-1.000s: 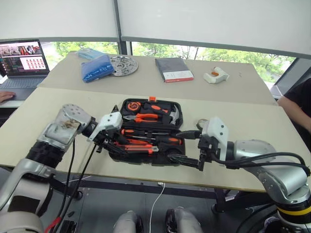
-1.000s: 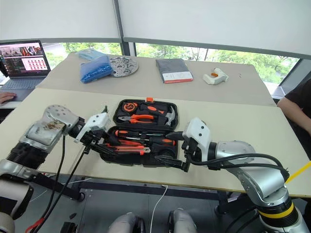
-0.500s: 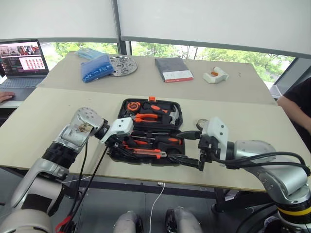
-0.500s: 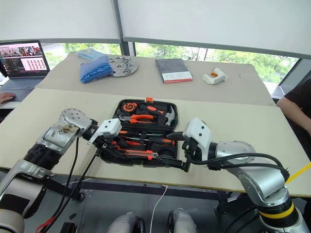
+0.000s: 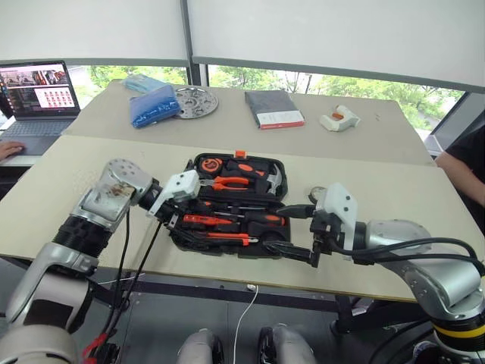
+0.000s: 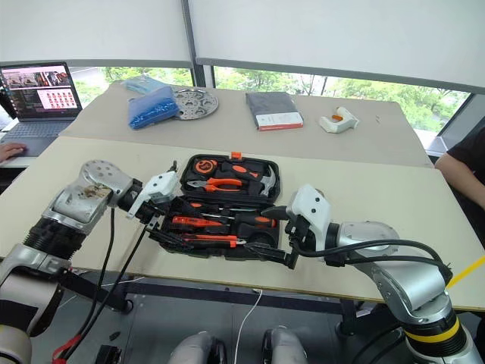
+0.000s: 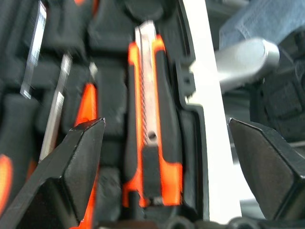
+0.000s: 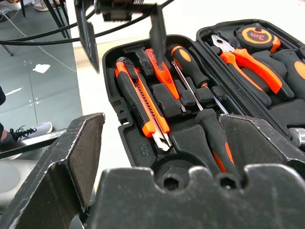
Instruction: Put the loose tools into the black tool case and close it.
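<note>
The black tool case (image 5: 220,248) lies open on the near table. Pliers, a hammer and a tape measure sit in its far half. Orange-and-black screwdrivers (image 5: 250,218) and a utility knife (image 5: 223,236) rest in the recesses of its near half. My left gripper (image 5: 174,220) hovers over the case's left end, open. The utility knife (image 7: 150,129) lies in its recess below the spread fingers (image 7: 71,167), untouched. At the right near corner of the case my right gripper (image 5: 282,229) stands open and holds nothing. The right wrist view looks along the knife (image 8: 140,102) and the screwdrivers (image 8: 190,71).
On the far table lie a blue bag (image 5: 154,105), a metal disc (image 5: 195,101), a dark grey book (image 5: 273,108) and a white-and-orange object (image 5: 337,118). A laptop (image 5: 34,91) with a person's hand (image 5: 9,149) is at far left. Another person (image 5: 466,159) sits at the right edge.
My left gripper's fingers have spread apart over the case's left end, and the utility knife now lies free in its recess. The right arm has kept still.
</note>
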Controlling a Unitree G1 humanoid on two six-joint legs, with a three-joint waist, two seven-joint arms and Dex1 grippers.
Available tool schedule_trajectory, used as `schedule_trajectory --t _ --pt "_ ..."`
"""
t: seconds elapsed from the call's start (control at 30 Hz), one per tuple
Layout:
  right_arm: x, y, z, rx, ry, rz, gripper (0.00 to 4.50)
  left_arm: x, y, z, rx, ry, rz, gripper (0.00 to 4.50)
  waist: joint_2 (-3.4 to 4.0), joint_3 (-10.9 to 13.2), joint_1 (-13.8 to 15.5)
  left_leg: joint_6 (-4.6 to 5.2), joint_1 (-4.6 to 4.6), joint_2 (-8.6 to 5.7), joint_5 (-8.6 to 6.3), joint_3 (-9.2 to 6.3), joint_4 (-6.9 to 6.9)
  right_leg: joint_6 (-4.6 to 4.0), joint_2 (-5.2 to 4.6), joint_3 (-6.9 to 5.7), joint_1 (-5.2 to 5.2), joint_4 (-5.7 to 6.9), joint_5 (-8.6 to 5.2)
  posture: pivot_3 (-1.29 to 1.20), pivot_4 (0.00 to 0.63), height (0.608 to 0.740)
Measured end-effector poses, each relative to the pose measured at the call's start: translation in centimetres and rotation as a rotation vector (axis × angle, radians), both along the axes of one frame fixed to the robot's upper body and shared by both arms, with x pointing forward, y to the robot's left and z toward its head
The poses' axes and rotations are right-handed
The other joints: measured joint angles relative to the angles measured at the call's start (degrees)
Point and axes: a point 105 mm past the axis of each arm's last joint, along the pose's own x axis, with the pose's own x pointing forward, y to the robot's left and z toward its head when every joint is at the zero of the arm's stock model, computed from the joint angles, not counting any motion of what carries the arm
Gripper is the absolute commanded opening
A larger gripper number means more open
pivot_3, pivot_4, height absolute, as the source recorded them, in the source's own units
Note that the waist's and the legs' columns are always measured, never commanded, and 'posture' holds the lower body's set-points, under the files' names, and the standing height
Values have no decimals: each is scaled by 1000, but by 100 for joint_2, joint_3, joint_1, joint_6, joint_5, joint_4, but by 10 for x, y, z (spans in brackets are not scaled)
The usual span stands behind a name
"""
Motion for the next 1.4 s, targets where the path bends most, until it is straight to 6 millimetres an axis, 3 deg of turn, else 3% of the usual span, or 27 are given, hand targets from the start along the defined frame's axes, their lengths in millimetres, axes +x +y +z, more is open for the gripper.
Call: schedule_trajectory --t 0.3,0.33,0.6,0.77,1.23,1.4 --pt "1 0 -1 2 9 2 4500 0 -9 -15 14 -6 -26 164 0 0 -21 -1 1 1 0 0 0 0 5 0 0 1 0 0 150 718" --pt "1 0 -1 2 9 2 4500 -1 -9 -17 21 -5 -27 10 0 0 -20 -1 1 1 0 0 0 0 4 0 0 1 0 0 150 718" --pt "2 -1 -1 2 9 -1 4500 -7 -5 -28 114 -90 -95 10 11 -7 -37 -1 18 2 -1 -1 -2 0 3 6 15 -1 -1 0 150 718" --pt "3 -1 -1 0 8 -7 4500 1 -3 -34 148 -162 -82 10 30 -18 -37 6 30 3 -6 -2 -1 0 -3 6 27 0 -1 0 150 718" --pt "4 -2 -2 -2 12 -14 4500 2 -1 -36 122 -170 -69 10 54 -33 -67 9 29 3 -7 -3 -2 1 -2 5 27 0 -1 0 150 718" --pt "4 -3 -3 -2 17 -13 4500 1 -5 -27 43 -44 -16 10 51 -30 -54 12 12 2 -9 -3 -1 1 1 1 15 -1 -1 0 150 718"
